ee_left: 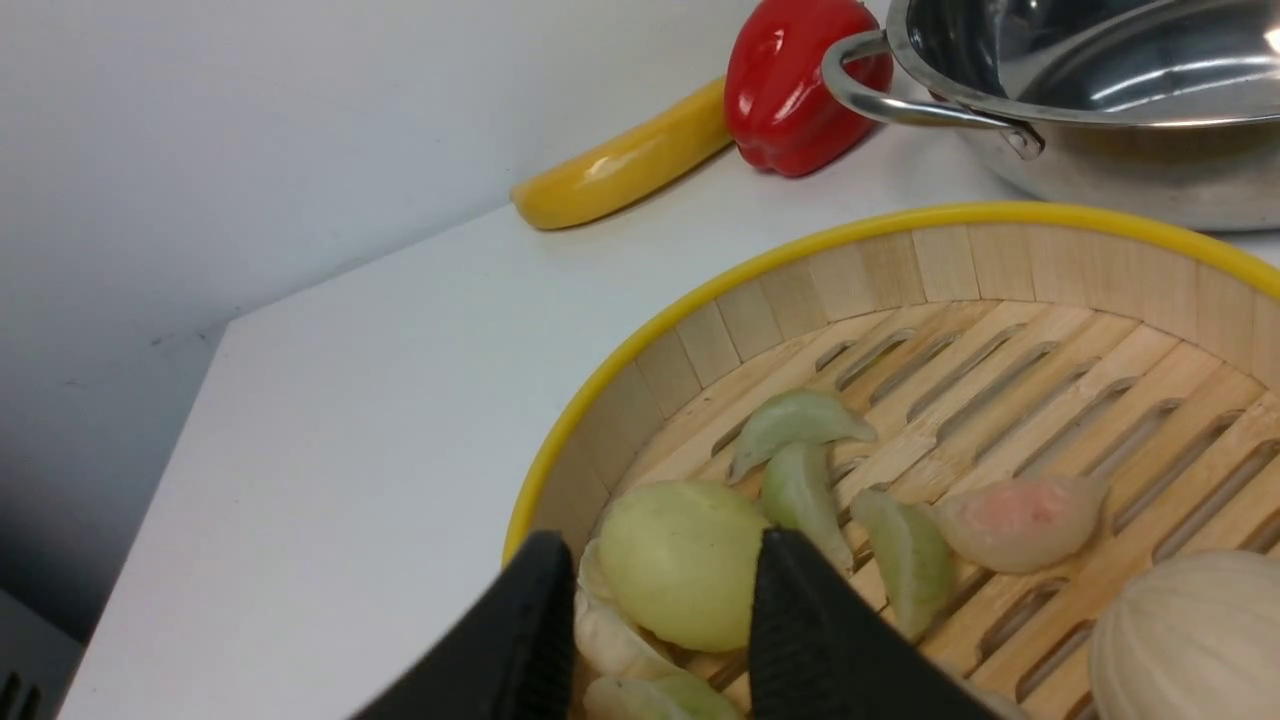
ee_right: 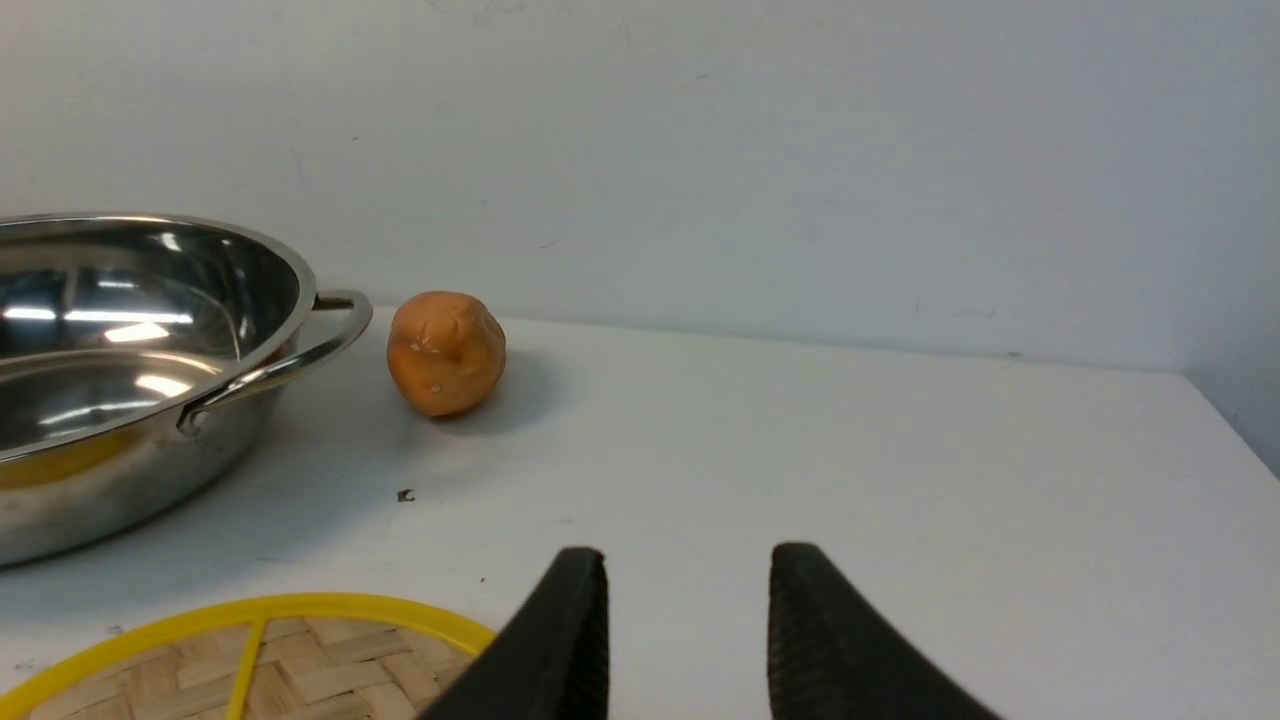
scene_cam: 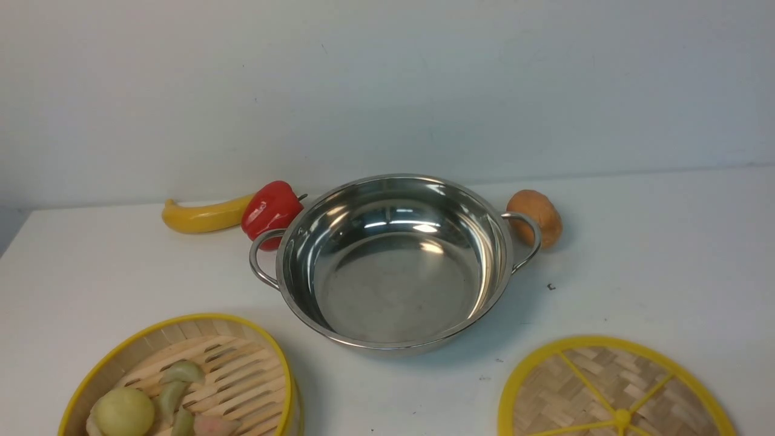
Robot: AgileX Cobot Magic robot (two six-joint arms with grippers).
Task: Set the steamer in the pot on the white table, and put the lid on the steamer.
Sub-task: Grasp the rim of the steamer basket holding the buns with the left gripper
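Table [scene_cam: 666, 254]: white and flat, against a pale wall; it carries everything below.
Pot [scene_cam: 393, 290]: shiny steel, in the middle of the table, upright and empty, with one loop handle to the left and one to the right.
Steamer [scene_cam: 145, 344]: on the table in front of the pot and to its left, near it but apart, not in it; the lower edge of the front view cuts it off.
Lid [scene_cam: 581, 387]: flat on the table in front of the pot and to its right, well apart from the steamer, partly out of the front view.
Left gripper [ee_left: 662, 560]: over the steamer's near side, black jaws apart, with a round pale green piece [ee_left: 680, 560] showing between them; I cannot tell whether they touch it.
Right gripper [ee_right: 690, 560]: above bare table just beside the lid's rim, jaws apart with nothing in them.
Yellow fruit [scene_cam: 203, 218]: long and curved, lying behind the pot's left handle, its end at the red pepper.
Red pepper [scene_cam: 271, 211]: just behind the left handle.
Orange-brown lump [scene_cam: 536, 215]: just behind the right handle.
Dumplings [scene_cam: 181, 370]: pale green crescents on the steamer's slatted floor, beside a pinkish one [ee_left: 1020, 520] and a cream ribbed ball [ee_left: 1190, 640].
Dark speck [scene_cam: 550, 286]: on the table by the pot's right side.
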